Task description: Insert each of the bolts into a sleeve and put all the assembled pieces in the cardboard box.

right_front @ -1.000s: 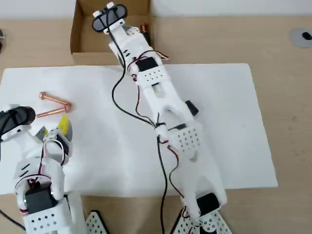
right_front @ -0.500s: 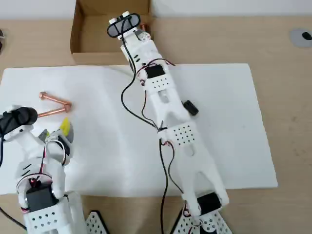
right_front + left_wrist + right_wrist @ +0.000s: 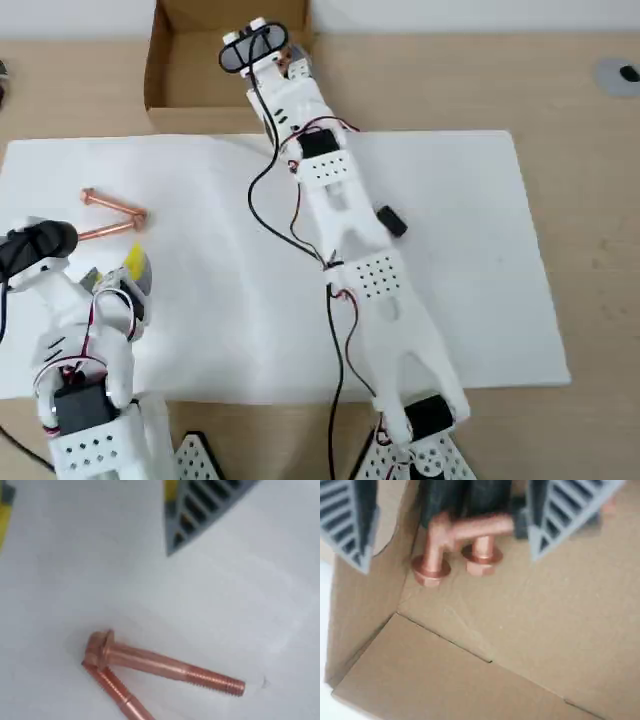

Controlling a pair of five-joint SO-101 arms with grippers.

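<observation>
Inside the cardboard box (image 3: 545,630), two copper bolts lie on their sides on the floor (image 3: 431,570) (image 3: 482,560), their shanks going into black sleeves (image 3: 445,500). A third bolt (image 3: 480,527) lies crosswise above them, blurred, with a black piece at one end. The right gripper (image 3: 451,560) hangs over this cluster with its ribbed fingers spread wide to either side and nothing clamped between them. In the high view the right arm stretches diagonally across the white sheet (image 3: 200,300) and into the box, which sits at the sheet's far edge.

Two more bolts (image 3: 165,665) (image 3: 117,692) lie bare on the sheet near its left end, with the head of one touching the tip of the other and their shanks angled apart. The left gripper (image 3: 85,530) is near them, its fingers apart and empty. A small black piece (image 3: 392,222) rests on the sheet just beside the right arm; whether it is a sleeve cannot be told. The sheet lies on a wooden table (image 3: 590,200).
</observation>
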